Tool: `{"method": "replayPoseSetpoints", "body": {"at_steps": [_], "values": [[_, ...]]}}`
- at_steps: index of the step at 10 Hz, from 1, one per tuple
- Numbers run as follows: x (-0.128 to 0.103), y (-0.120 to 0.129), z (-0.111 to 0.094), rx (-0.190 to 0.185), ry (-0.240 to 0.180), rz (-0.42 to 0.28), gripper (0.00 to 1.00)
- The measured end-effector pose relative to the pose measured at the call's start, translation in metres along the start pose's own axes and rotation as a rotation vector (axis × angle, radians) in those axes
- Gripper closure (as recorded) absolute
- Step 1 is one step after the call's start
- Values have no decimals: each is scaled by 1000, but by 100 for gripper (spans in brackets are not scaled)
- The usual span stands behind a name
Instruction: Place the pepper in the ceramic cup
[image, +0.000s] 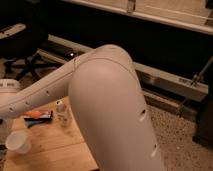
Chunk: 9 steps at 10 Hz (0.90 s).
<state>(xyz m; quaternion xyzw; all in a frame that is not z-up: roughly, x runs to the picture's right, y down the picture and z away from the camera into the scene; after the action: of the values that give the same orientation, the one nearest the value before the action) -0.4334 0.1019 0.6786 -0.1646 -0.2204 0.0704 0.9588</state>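
The white ceramic cup stands upright on the wooden table at the lower left. The pepper does not show; it is hidden or out of view. My arm fills the middle of the view, and its forearm runs down-left above the table and past the left edge. The orange fingertips of the gripper at its end are in view.
A flat blue-and-black packet lies on the table behind the cup. A small clear bottle with a white cap stands next to it. A black office chair stands at the far left. A metal rail runs along the speckled floor.
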Motion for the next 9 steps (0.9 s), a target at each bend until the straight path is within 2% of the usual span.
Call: {"method": "replayPoseSetpoints", "body": {"at_steps": [5, 7, 9], "values": [[-35, 12, -6, -59, -156, -48, 100], [-34, 20, -9, -92, -179, -53, 100], [-31, 50, -10, -176, -169, -76, 100]]}}
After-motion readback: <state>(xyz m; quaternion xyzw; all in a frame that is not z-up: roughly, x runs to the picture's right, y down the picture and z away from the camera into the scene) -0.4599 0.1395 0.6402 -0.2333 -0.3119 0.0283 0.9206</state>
